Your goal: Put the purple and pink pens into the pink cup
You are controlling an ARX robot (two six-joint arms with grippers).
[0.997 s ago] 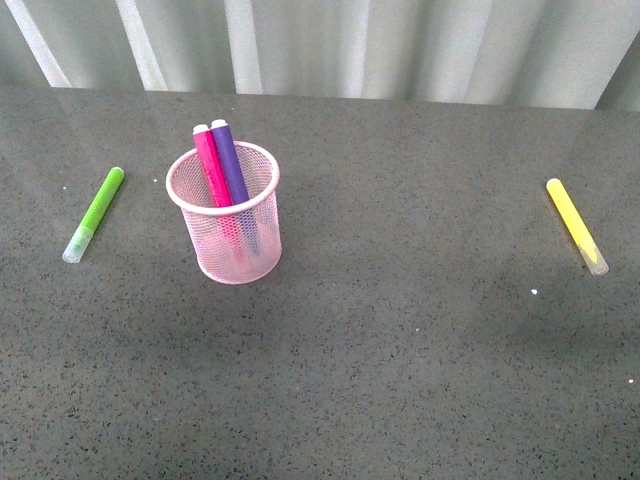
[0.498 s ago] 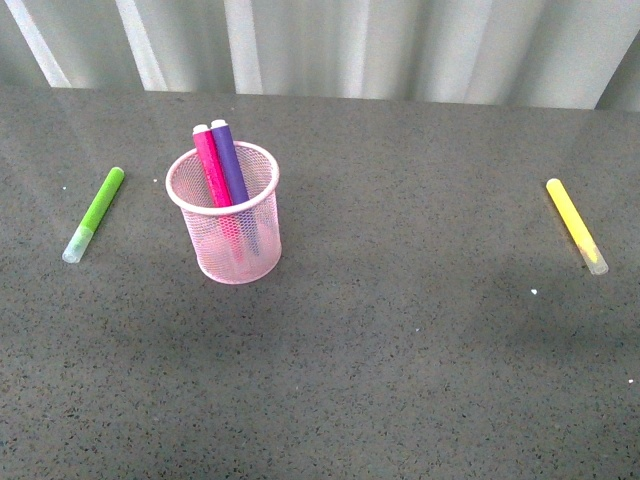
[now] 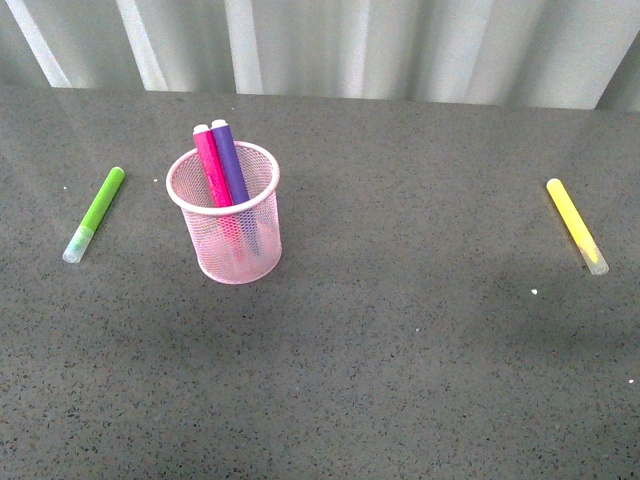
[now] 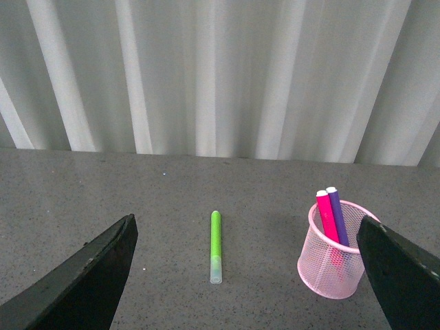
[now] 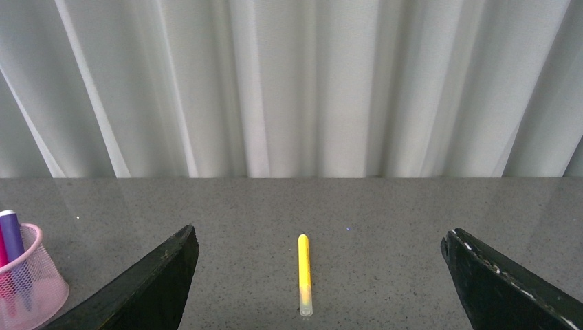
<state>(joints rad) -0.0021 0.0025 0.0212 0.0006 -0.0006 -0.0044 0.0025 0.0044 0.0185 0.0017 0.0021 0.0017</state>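
The pink cup stands upright on the dark table, left of centre in the front view. Both pens lean side by side inside it: the pink pen and the purple pen, white tips sticking out above the rim. The left wrist view shows the pink cup with the pink pen and purple pen in it, close to one finger of my open left gripper. My open right gripper holds nothing; the pink cup shows at that view's edge. Neither arm appears in the front view.
A lime-green marker lies on the table left of the cup. A yellow marker lies far right. A pale curtain hangs along the table's far edge. The grey speckled table spreads in front.
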